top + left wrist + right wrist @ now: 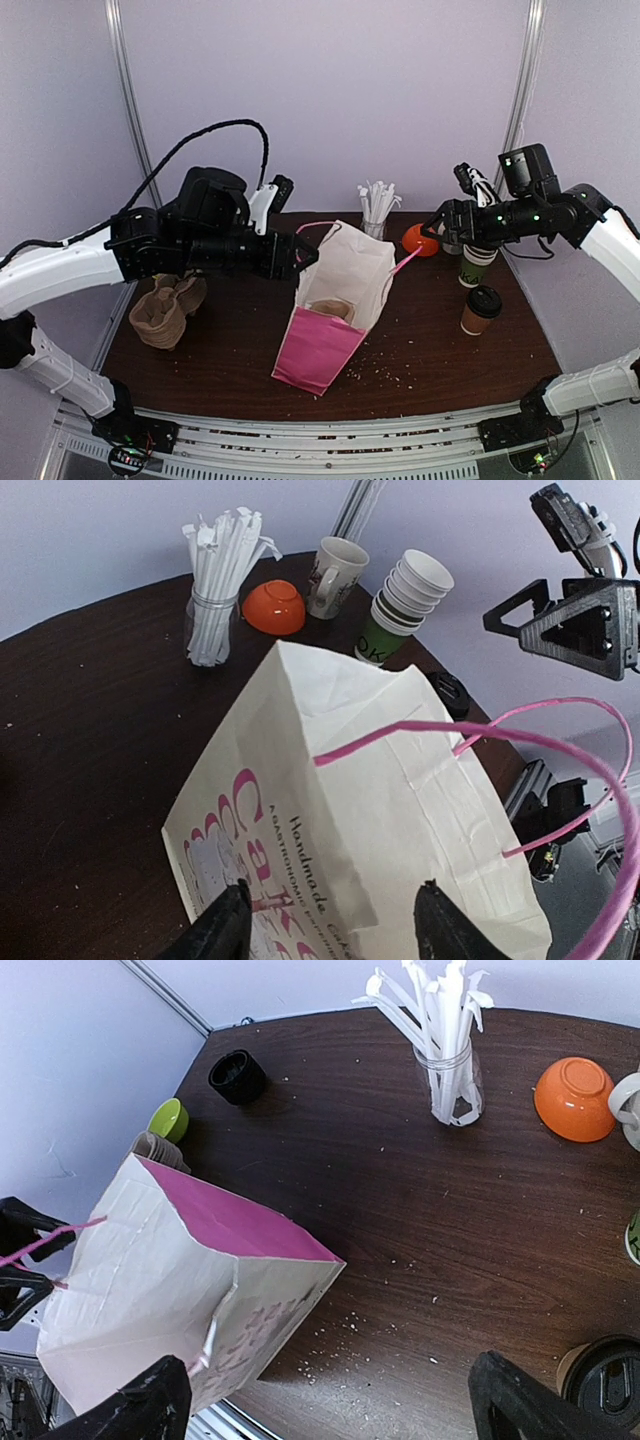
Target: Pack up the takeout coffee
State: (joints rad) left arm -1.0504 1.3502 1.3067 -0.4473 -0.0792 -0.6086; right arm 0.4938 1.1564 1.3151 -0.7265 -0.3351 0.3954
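The takeout coffee (481, 309), a brown paper cup with a black dome lid, stands upright on the table at the right. Its lid shows at the right wrist view's lower right corner (605, 1380). A white and pink paper bag (345, 290) stands tilted at mid table, mouth up, with something brown inside. My left gripper (308, 255) is open at the bag's left top edge, close to a pink handle; the bag's side fills its view (330, 920). My right gripper (435, 226) is open and empty, up in the air right of the bag (330, 1405).
A stack of white-and-green cups (477, 264), an orange bowl (420, 238), a beige mug (335, 575) and a jar of wrapped straws (377, 210) stand at the back right. Brown cardboard carriers (165, 310), a green bowl (168, 1118) and a black cup (238, 1075) are at the left.
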